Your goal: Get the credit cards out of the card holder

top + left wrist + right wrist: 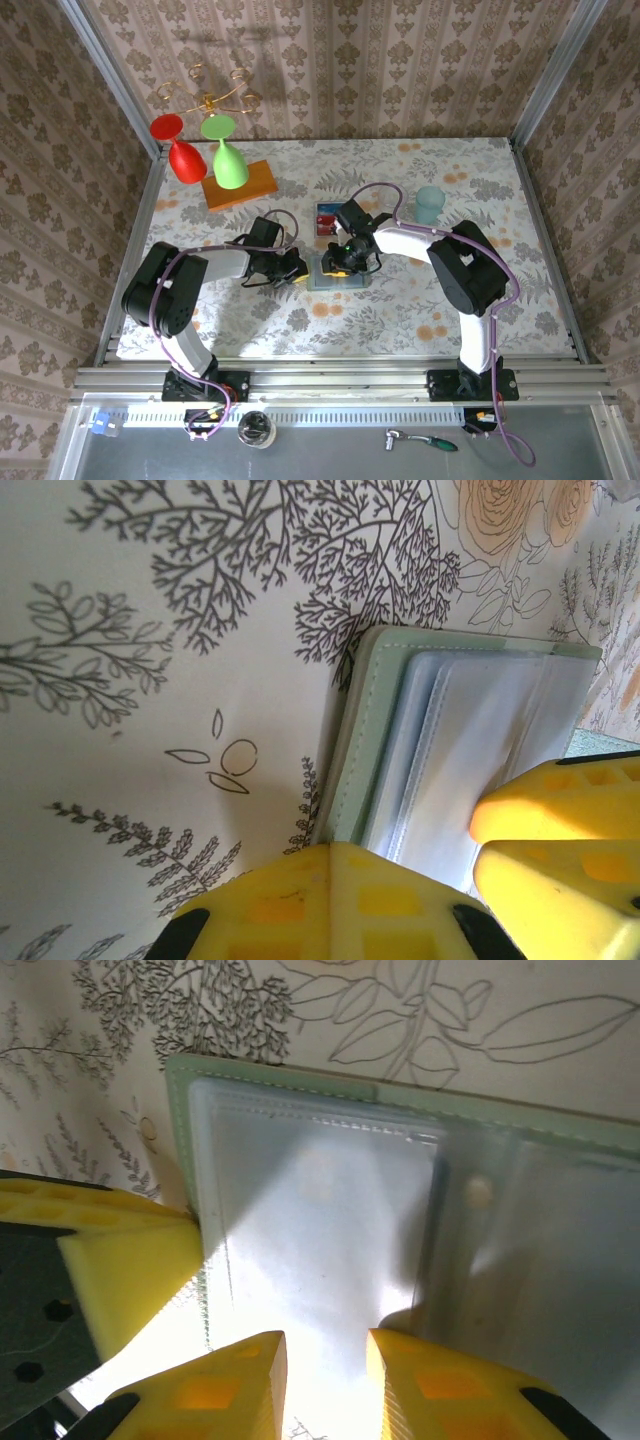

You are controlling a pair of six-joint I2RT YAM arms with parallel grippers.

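1. One card holder (330,282) lies open at the middle of the table (420,300), clear pockets up.
2. Two credit cards lie just beyond it.
3. Left fingers (330,900) are closed on the holder's left edge.
4. Right fingers (220,1390) stand slightly apart over a pocket, gripping nothing.

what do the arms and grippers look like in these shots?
Matching pair: left arm and right arm have black joint housings, white links and a purple cable each. The left gripper and right gripper have yellow moulded fingers with square recesses.
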